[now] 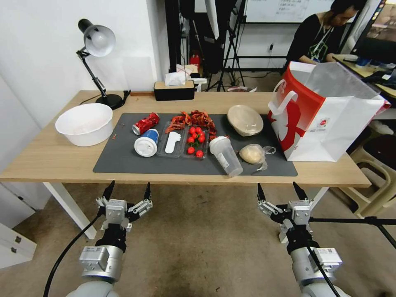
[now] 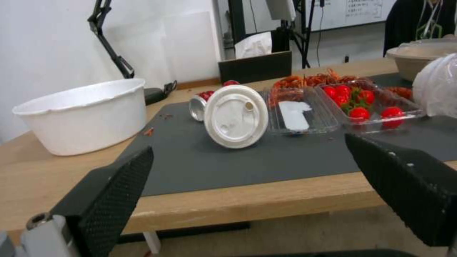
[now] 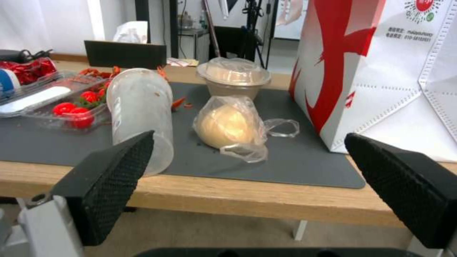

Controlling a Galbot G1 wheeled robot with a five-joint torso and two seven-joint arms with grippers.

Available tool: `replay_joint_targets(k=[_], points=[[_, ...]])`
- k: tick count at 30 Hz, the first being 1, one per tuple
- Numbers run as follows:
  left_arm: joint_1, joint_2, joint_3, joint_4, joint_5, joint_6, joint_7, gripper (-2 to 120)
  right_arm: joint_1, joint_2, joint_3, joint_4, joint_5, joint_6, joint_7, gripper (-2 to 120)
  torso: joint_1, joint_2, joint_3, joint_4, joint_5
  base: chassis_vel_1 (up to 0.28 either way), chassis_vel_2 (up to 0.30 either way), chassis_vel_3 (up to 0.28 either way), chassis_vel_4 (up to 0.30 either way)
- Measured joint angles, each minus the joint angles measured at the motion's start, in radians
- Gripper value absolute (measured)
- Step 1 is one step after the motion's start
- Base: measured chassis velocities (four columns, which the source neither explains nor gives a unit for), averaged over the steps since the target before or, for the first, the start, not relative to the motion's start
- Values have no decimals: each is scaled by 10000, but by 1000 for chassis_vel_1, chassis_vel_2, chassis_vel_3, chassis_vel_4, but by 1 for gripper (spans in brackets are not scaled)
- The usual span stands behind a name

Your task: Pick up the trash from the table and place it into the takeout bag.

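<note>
Nearest the robot, the left gripper [image 1: 128, 189] and the right gripper [image 1: 281, 190] are held just in front of the front edge of the long light-wood table [image 1: 49, 159], well apart from each other, each with its black textured fingers [image 2: 114, 189] spread wide and holding nothing.

On the table lies a large dark grey rectangular mat [image 1: 123, 163]. Closest to the front edge, a clear plastic cup [image 1: 226, 156] lies on its side with its closed bottom toward the robot, and just beside it on the right sits a beige bun in clear wrap [image 1: 252, 154]. Left of the cup, a clear plastic tray [image 1: 183, 142] holds red cherry tomatoes [image 1: 195, 140] in one compartment and a white strip in the other. Touching the tray's left side, a blue-white lidded cup [image 1: 147, 142] lies tipped, its white lid facing the left gripper. Behind it rests a crushed red can [image 1: 145, 123], also on its side. Red crayfish shells [image 1: 194, 119] are heaped behind the tray. To their right stands a beige lidded bowl [image 1: 245, 120].

The big boxy red-and-white paper takeout bag [image 1: 321, 119] stands upright and open at the table's right end, partly on the mat. A white round basin [image 1: 85, 123] sits off the mat on the left. Farthest back are a black desk lamp [image 1: 97, 62] and a black tissue box [image 1: 174, 88].
</note>
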Motion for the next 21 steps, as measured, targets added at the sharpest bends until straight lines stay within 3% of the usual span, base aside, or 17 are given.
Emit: replay_joint_targets(k=[21], points=[[-4, -1, -2, 0, -2, 8, 1, 100, 0, 0, 0, 0, -1, 0, 0, 100, 0, 0, 0, 0, 0, 0, 0, 0, 0]])
